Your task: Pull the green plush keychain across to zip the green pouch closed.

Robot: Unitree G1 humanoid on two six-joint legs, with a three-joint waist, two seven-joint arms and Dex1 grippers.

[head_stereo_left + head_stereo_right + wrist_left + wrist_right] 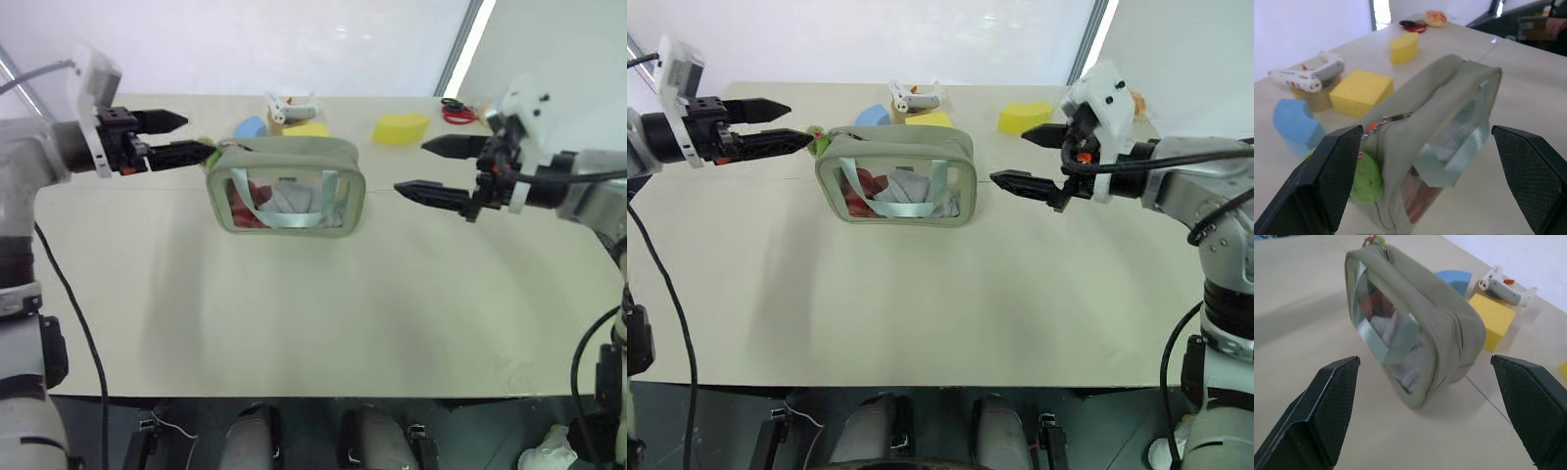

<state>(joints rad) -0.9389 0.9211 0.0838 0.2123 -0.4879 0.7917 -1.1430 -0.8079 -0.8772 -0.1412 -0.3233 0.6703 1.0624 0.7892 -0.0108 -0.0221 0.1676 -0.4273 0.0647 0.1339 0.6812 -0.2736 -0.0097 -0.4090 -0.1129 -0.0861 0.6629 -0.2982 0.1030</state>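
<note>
Both arms are silver-grey metal tubes with white plastic camera housings at the wrists. Each gripper, left [184, 137] and right [441, 168], has two black pointed fingers (textured pads inside), small orange-red marks, and black cables trailing behind.

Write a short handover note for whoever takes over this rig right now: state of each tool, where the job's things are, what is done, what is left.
Left tool: open, holding nothing, level with the green pouch's left end, close to the green plush keychain.
Right tool: open, holding nothing, apart from the pouch's right end.
Pouch: upright mid-table, clear window facing the robot, red and white contents inside. Keychain hangs at its left end.
Behind it: blue foam block, yellow foam blocks, a white glue gun.
Done: both tools lined up at the pouch's ends.
Left: grip the keychain, probably steady the pouch with the right tool, and pull the zipper across.
</note>
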